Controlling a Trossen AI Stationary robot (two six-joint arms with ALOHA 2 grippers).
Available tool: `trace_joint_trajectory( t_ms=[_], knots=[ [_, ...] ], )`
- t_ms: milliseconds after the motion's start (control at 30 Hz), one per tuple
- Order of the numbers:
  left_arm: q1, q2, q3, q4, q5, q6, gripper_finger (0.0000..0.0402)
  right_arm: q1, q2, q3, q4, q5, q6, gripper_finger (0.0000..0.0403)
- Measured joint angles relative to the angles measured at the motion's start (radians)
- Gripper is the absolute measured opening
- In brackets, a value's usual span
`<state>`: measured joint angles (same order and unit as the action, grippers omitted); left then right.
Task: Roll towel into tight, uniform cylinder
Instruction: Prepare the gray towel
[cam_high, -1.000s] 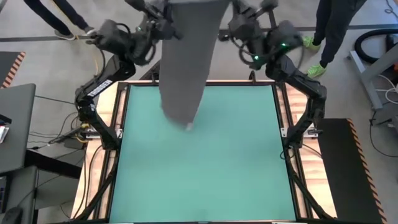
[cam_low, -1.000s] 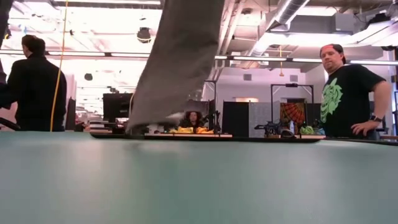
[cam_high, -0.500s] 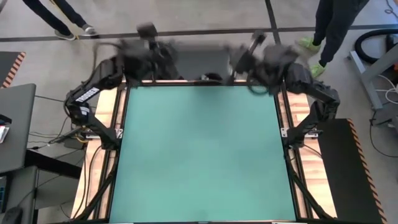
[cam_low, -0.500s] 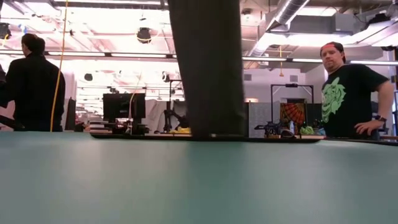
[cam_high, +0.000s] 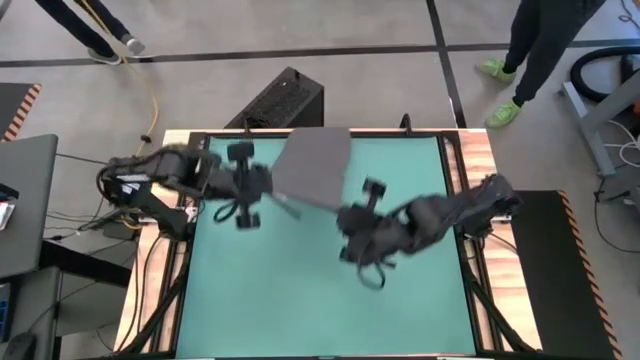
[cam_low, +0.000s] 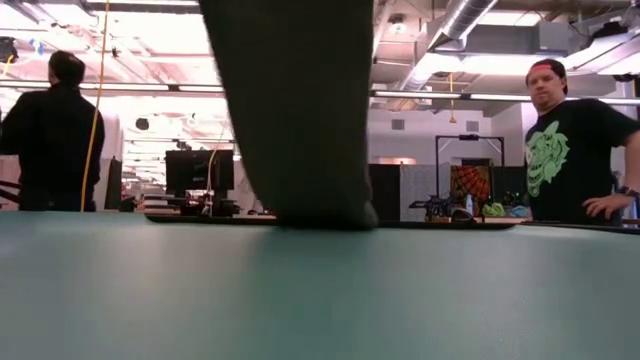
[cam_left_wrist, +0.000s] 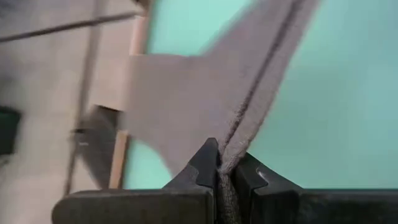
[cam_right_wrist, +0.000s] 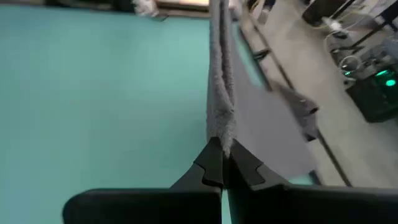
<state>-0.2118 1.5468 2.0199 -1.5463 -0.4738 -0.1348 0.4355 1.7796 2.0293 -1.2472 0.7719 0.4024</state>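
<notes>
Towel (cam_high: 313, 168) hangs between both grippers above the far half of the teal mat (cam_high: 300, 290), its lower end touching the mat in the low view. Left gripper (cam_left_wrist: 224, 167) is clamped on one edge, which runs up between its dark fingers (cam_left_wrist: 202, 167). Right gripper (cam_right_wrist: 222, 155) is pinched on another edge, the cloth stretching away from it. Two people (cam_low: 55, 140) stand in the room behind the table.

high: overhead, straight down | low: table-level — both share teal mat (cam_high: 320, 270) | wrists: close
</notes>
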Motion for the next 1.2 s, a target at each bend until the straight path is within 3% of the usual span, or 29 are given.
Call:
trace_joint_trajectory(
  t_ms=[167, 300, 500, 667, 800, 1200],
  knots=[
    [-0.115, 0.003, -0.207, 0.008, -0.034, -0.183, 0.0, 0.076, 0.117, -0.002, -0.011, -0.002, 0.083, 0.0017],
    [-0.203, 0.002, -0.421, 0.119, -0.03, -0.297, 0.0, 0.118, 0.201, -0.002, -0.032, -0.002, 0.178, 0.0017],
    [-0.332, 0.003, -0.722, 0.445, 0.048, -0.439, 0.0, 0.182, 0.303, -0.003, -0.028, -0.032, 0.344, 0.0017],
    [-0.413, 0.003, -0.903, 0.73, 0.112, -0.517, 0.0, 0.23, 0.371, -0.003, -0.01, -0.098, 0.506, 0.0017],
    [-0.448, 0.003, -0.98, 0.873, 0.167, -0.586, 0.0, 0.26, 0.416, -0.002, 0.041, -0.15, 0.597, 0.0017],
    [-0.509, 0.003, -0.989, 0.937, 0.234, -0.724, 0.0, 0.281, 0.417, -0.002, 0.153, -0.295, 0.685, 0.0017]
  ],
)
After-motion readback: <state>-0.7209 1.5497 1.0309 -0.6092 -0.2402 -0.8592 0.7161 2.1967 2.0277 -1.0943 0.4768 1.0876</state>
